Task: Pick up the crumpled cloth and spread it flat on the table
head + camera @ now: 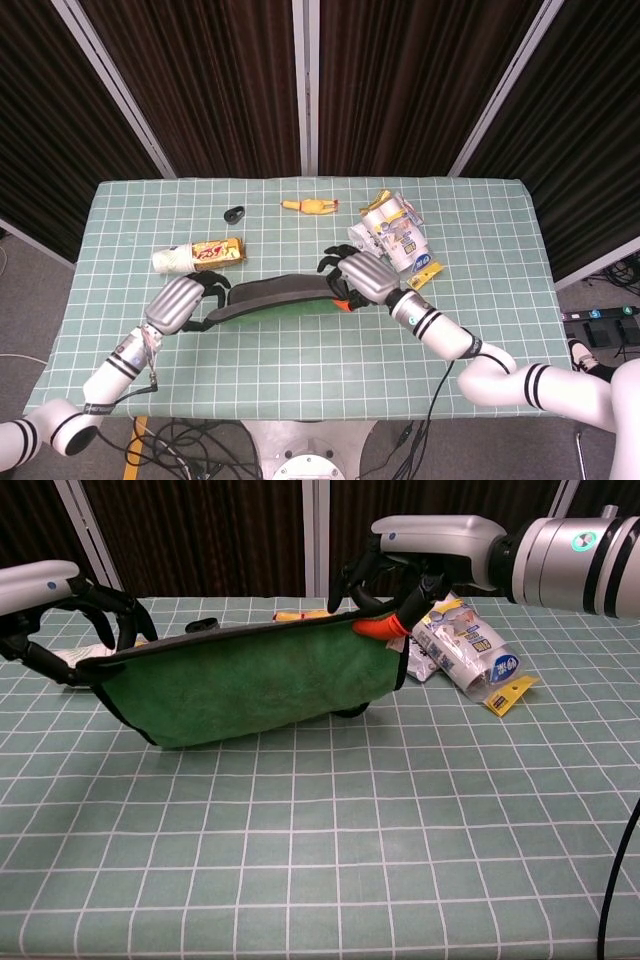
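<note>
The green cloth [250,678] with a dark border hangs stretched between my two hands, its lower edge touching the table. From the head view the cloth [280,297] shows as a narrow dark strip in the table's middle. My left hand [62,610] pinches its left corner, also seen as left hand [185,303]. My right hand [400,565] grips the right corner with its orange-tipped thumb [377,626]; the head view shows the right hand [362,275] there too.
A white paper cup with a gold snack wrapper [198,256] lies at the left. A crumpled pack of white packets [462,650] lies right of the cloth. A small yellow toy [310,206] and a black clip [235,213] sit near the far edge.
</note>
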Robot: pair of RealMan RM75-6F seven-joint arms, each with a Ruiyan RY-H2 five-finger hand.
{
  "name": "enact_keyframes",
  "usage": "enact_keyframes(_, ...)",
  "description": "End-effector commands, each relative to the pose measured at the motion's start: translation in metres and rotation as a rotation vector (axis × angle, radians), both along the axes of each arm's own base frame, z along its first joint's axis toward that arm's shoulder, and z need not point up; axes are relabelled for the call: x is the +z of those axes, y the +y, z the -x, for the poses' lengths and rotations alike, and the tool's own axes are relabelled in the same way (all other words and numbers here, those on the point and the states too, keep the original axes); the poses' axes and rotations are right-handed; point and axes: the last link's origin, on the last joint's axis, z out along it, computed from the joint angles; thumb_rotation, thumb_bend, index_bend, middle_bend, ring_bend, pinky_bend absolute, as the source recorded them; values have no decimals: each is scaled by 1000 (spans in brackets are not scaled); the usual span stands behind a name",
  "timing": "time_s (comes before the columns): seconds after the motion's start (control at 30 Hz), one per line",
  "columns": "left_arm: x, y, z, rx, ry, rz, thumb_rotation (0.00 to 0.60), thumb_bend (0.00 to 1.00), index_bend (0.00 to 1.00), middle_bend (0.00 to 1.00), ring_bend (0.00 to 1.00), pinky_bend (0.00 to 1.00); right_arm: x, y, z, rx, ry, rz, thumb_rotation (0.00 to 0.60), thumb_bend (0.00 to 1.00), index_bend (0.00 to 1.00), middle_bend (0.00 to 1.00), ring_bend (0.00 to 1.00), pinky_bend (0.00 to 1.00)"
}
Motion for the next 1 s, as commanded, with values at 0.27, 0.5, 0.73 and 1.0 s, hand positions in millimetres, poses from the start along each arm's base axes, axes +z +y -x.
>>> enact_keyframes(0.27, -15, -19, 11, -15, 57, 50, 600, 513, 633, 351, 255, 360, -20, 22, 16, 21, 55, -53, 600, 458, 739, 271, 102, 100)
enact_keyframes(0.5, -28, -25, 15, -42, 106, 83, 600, 494, 630, 351, 255, 359, -39, 38, 29, 20, 75, -87, 600, 460, 739, 271, 94, 76)
enact_keyframes(0.73, -35, -31, 19, -51, 148, 116, 600, 432, 598, 344, 255, 359, -52, 48, 39, 37, 91, -90, 600, 451, 737, 268, 81, 51)
enact_keyframes(1.0, -38, -35, 19, -57, 188, 154, 600, 309, 475, 326, 255, 357, -63, 58, 43, 65, 109, -95, 600, 397, 711, 252, 65, 30)
